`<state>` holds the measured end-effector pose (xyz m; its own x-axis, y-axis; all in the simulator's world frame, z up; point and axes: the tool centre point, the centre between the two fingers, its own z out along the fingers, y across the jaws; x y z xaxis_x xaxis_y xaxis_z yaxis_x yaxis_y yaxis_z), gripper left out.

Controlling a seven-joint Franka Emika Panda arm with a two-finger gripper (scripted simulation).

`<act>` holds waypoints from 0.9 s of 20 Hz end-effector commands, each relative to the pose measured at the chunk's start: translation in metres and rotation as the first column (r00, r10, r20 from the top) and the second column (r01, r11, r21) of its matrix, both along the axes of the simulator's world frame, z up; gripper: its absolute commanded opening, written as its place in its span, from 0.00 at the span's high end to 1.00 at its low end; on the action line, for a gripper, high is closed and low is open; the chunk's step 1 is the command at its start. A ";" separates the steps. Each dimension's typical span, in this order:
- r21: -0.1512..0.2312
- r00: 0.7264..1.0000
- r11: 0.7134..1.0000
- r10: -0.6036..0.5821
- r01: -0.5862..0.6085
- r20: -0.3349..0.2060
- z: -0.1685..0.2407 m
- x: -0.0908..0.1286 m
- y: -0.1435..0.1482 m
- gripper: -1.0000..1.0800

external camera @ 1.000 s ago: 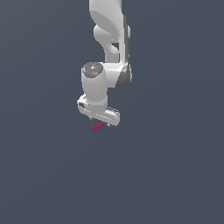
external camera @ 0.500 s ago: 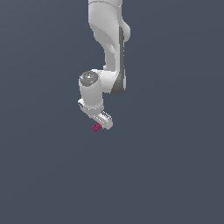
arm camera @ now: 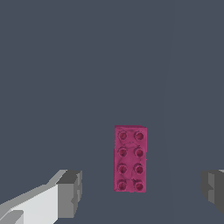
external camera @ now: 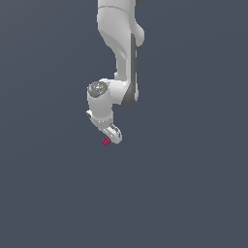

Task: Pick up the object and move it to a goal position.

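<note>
The object is a small magenta studded brick point(arm camera: 131, 158) lying flat on the grey floor. In the wrist view it lies between my two grey fingertips point(arm camera: 70, 192), one on each side, with clear gaps to both. My gripper point(arm camera: 142, 190) is open and empty. In the exterior view the brick point(external camera: 106, 141) shows as a tiny pink patch just beside the white gripper point(external camera: 114, 137), which hangs low over it. The arm reaches down from the top of that view.
A plain dark grey floor point(external camera: 193, 193) fills both views. No other objects, walls or edges show.
The wrist has turned, so the gripper now shows end-on instead of broadside in the exterior view. The arm has moved slightly lower in the exterior view. The brick has stayed in place.
</note>
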<state>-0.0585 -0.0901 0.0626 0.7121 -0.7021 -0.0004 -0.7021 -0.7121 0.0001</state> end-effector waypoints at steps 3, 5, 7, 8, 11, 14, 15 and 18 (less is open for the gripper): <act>0.000 1.000 1.000 -0.001 0.001 0.000 -0.005 0.000 0.000 0.04; 0.000 1.000 1.000 -0.002 0.002 0.000 -0.012 0.000 0.000 0.04; 0.000 1.000 1.000 -0.003 0.003 0.000 -0.021 -0.001 0.000 0.04; 0.000 1.000 1.000 -0.003 0.003 0.000 -0.026 -0.001 0.000 0.04; 0.000 1.000 1.000 -0.005 0.005 0.000 -0.040 -0.001 0.000 0.04; 0.000 1.000 1.000 -0.006 0.006 0.000 -0.048 -0.001 0.000 0.04; 0.000 1.000 1.000 -0.006 0.006 0.000 -0.050 -0.001 0.000 0.04; 0.000 1.000 1.000 -0.006 0.006 0.000 -0.051 -0.001 0.000 1.00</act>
<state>-0.0598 -0.0901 0.0126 0.7082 -0.7060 -0.0011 -0.7060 -0.7082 0.0008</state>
